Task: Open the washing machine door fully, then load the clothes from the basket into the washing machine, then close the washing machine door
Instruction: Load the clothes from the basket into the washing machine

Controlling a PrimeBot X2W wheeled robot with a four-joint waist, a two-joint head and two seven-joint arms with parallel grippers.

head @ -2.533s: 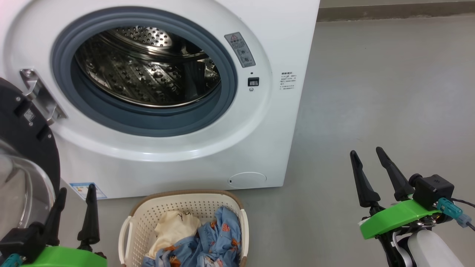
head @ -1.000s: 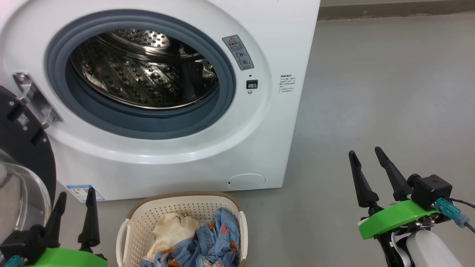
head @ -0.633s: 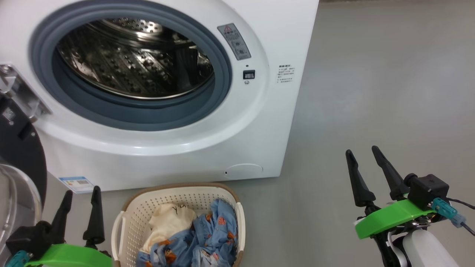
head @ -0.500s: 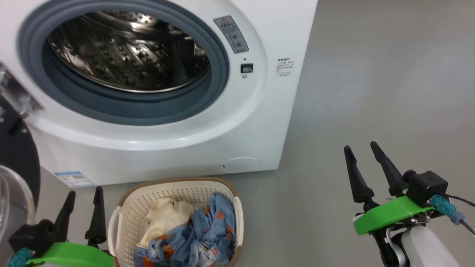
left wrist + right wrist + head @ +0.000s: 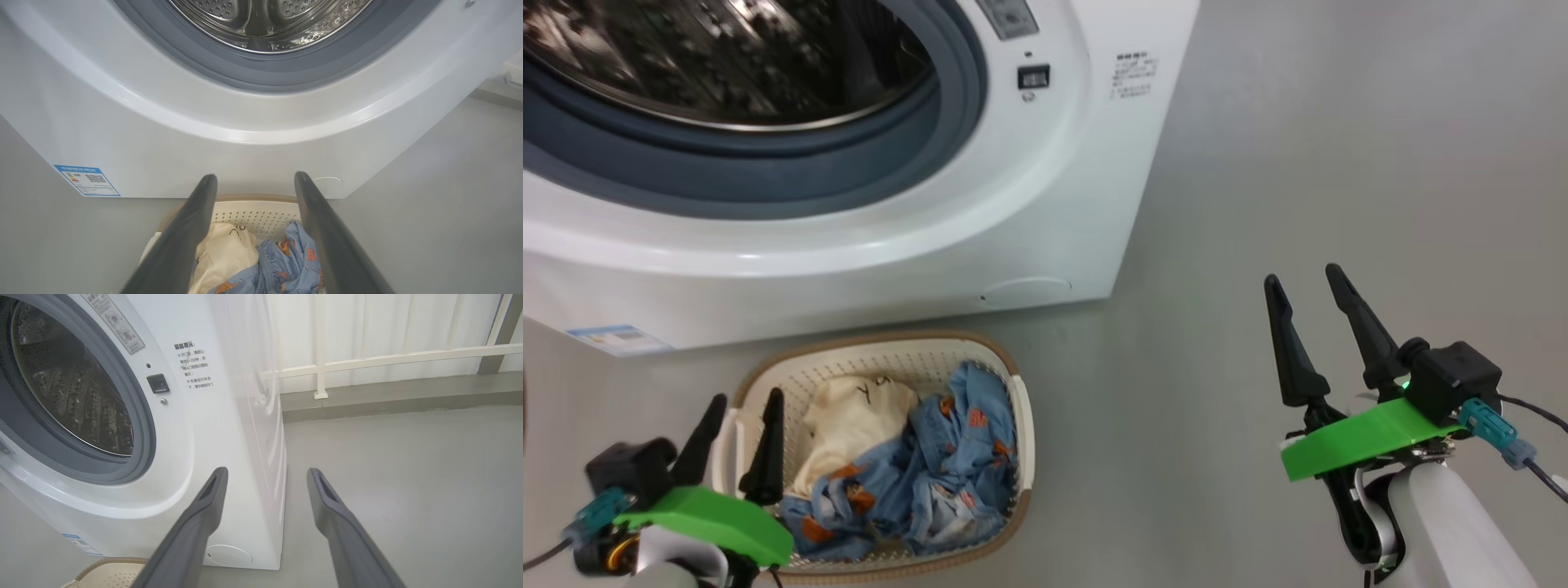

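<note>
The white washing machine (image 5: 1045,188) fills the upper left of the head view, its grey rubber ring (image 5: 768,175) and steel drum (image 5: 711,57) exposed; its door is out of view. On the floor before it stands the cream basket (image 5: 1005,384) holding the clothes (image 5: 915,457), a cream garment beside blue printed fabric. My left gripper (image 5: 747,400) hovers open at the basket's left rim, and the clothes (image 5: 261,261) lie between and below its fingers in the left wrist view. My right gripper (image 5: 1305,278) stands open over bare floor, well right of the basket.
Grey floor (image 5: 1339,163) stretches to the right of the machine. A white railing (image 5: 388,357) and a low kerb run behind it. The machine's round white flap (image 5: 1025,288) and blue label (image 5: 609,337) sit low on its front.
The head camera has tilted down and turned, so the machine slid up and the door left the picture. My left gripper now stands at the basket's left rim. The right gripper stays open.
</note>
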